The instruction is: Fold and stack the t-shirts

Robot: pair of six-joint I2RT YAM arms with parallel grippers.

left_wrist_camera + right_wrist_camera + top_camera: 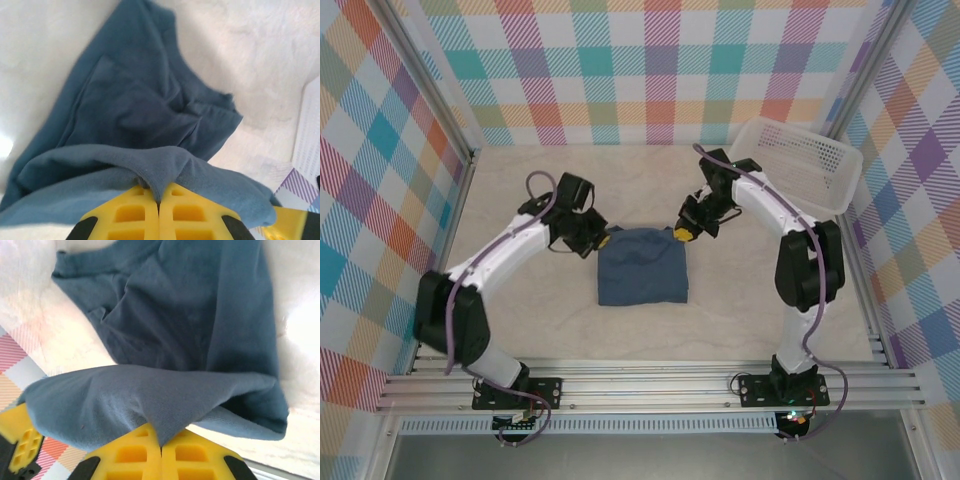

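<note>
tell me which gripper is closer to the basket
Right. The right gripper pinches the t-shirt at its far corner, left of the basket; the left gripper holds the opposite corner, farther away.

Slate-blue t-shirt [642,268], yellow fingers [135,215], white basket [807,160] (walls [620,70] in pastel plaid).

t-shirt [642,266] mid-table, one gripper on each far corner
its far edge is held up off the table [650,185], centred left to right, nearer the front edge than the back. left gripper [601,241] sits on its far-left corner, right gripper [682,234] on its far-right corner, each pinching cloth. basket [840,170] stands in the table's far-right corner, well apart from the shirt.
</note>
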